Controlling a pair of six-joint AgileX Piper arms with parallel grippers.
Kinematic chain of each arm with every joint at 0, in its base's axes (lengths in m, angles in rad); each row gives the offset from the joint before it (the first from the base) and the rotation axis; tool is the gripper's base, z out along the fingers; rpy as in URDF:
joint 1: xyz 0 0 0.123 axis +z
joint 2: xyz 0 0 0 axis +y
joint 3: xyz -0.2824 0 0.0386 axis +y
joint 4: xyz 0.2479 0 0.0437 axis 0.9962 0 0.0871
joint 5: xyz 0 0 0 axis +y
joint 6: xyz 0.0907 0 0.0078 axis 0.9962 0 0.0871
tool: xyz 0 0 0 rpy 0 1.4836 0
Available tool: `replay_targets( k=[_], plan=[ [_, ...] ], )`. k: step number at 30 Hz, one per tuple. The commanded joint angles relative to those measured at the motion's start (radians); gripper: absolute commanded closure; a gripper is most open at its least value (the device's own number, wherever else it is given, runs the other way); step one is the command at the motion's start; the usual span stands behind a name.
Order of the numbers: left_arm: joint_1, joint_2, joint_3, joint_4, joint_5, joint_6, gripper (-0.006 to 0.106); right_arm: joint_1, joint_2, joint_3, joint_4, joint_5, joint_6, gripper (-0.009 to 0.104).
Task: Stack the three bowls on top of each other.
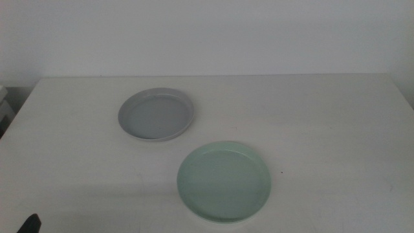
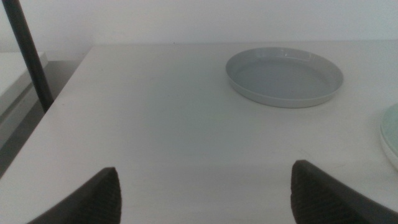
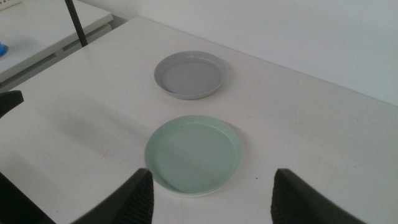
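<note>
Two bowls show. The grey bowl (image 1: 155, 114) (image 2: 284, 76) (image 3: 189, 74) rests left of centre, toward the back of the table. Nearer the front, right of it and apart from it, lies the pale mint green bowl (image 1: 224, 181) (image 3: 193, 154), whose rim just shows in the left wrist view (image 2: 390, 140). Both are empty. My left gripper (image 2: 205, 199) waits open at the front left corner, its tip (image 1: 29, 223) barely in the middle view. My right gripper (image 3: 211, 199) hangs open above the table, short of the mint bowl.
The white table (image 1: 323, 142) ends at a pale wall behind. A dark pole (image 2: 28, 56) (image 3: 76, 22) stands off the table's left side beside a lower white surface (image 3: 37, 31).
</note>
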State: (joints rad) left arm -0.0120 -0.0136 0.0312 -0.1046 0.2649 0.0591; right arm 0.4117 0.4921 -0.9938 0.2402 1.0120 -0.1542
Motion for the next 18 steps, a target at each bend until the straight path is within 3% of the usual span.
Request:
replay_targets(
  k=[1, 5, 10, 18],
  plan=[
    [0.009, -0.011, -0.014, 0.006, -0.075, -0.002, -0.004, 0.000, 0.009, -0.021, 0.011, -0.062, -0.004, 0.046],
    [0.014, 0.066, -0.102, 0.004, -0.073, -0.042, -0.004, 0.000, 0.009, -0.021, 0.011, -0.062, -0.004, 0.046],
    [0.011, 0.333, -0.323, 0.006, -0.045, -0.042, -0.004, 0.000, 0.009, -0.021, 0.012, -0.062, -0.004, 0.046],
    [0.011, 0.790, -0.799, 0.006, 0.228, -0.036, -0.004, 0.000, 0.009, -0.021, 0.011, -0.062, -0.004, 0.046]
  ],
)
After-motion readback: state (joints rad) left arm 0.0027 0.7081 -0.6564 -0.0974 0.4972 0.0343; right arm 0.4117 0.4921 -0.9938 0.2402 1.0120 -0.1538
